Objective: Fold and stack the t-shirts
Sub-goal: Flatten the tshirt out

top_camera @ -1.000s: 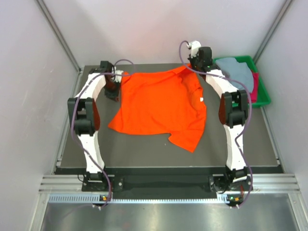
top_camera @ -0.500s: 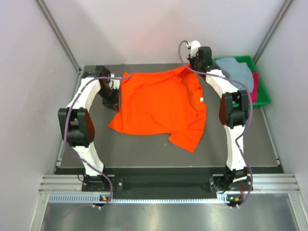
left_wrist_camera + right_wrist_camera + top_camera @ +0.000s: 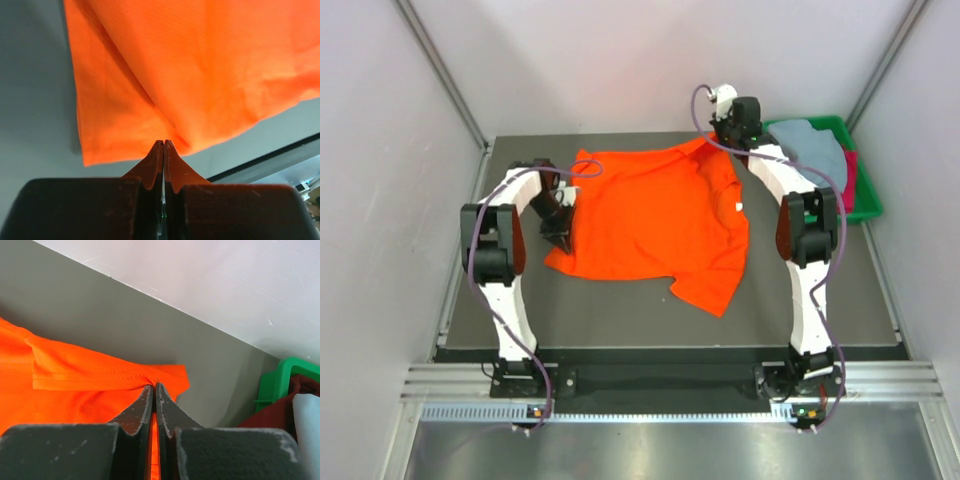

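Note:
A bright orange t-shirt (image 3: 655,215) lies spread over the middle of the dark table (image 3: 620,315). My right gripper (image 3: 723,138) is shut on the shirt's far right corner; in the right wrist view orange cloth (image 3: 100,375) is pinched between the jaws (image 3: 154,385). My left gripper (image 3: 561,238) is shut at the shirt's near left edge. In the left wrist view its tips (image 3: 164,142) meet the cloth's edge (image 3: 165,75), and no cloth shows between the jaws. A pale grey-blue t-shirt (image 3: 812,145) and a crimson t-shirt (image 3: 849,178) lie in the tray.
A green plastic tray (image 3: 868,205) stands at the far right of the table, close to the right of my right gripper; it also shows in the right wrist view (image 3: 277,375). Pale walls enclose the table on three sides. The table's edge shows in the left wrist view (image 3: 265,162).
My left gripper has left the middle of the shirt's left edge and moved toward the near side along it. The shirt and the right arm have stayed put.

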### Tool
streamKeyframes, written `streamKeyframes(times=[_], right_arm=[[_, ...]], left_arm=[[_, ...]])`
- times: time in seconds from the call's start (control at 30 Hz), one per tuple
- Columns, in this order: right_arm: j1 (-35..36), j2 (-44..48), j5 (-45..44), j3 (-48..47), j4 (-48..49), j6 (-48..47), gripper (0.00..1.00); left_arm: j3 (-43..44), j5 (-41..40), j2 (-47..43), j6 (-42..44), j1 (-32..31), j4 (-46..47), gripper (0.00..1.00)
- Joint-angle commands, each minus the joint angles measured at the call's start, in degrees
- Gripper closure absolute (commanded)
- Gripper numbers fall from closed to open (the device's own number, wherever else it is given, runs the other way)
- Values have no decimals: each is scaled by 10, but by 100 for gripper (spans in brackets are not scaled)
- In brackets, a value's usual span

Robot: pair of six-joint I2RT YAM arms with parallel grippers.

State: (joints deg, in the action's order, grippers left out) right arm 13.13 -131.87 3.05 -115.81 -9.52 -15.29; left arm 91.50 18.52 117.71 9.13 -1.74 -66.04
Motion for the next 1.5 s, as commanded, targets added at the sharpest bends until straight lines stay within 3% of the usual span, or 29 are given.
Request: streamKeyframes(times=[0.0,0.4,0.7,1.47], right_arm=[[8,41,-4,1,17,-7,100],[7,29,-6,-6,20,-6,100],[8,17,-7,-19,21,-2,100],[8,20,-11,-13,20,-1,100]], left_arm=[[25,-14,24,6,5,10,100],[51,-64,73,-14,28,16,100],[10,-89,38,-12,59,19,100],[-76,-119,-63,-40,68,26,100]])
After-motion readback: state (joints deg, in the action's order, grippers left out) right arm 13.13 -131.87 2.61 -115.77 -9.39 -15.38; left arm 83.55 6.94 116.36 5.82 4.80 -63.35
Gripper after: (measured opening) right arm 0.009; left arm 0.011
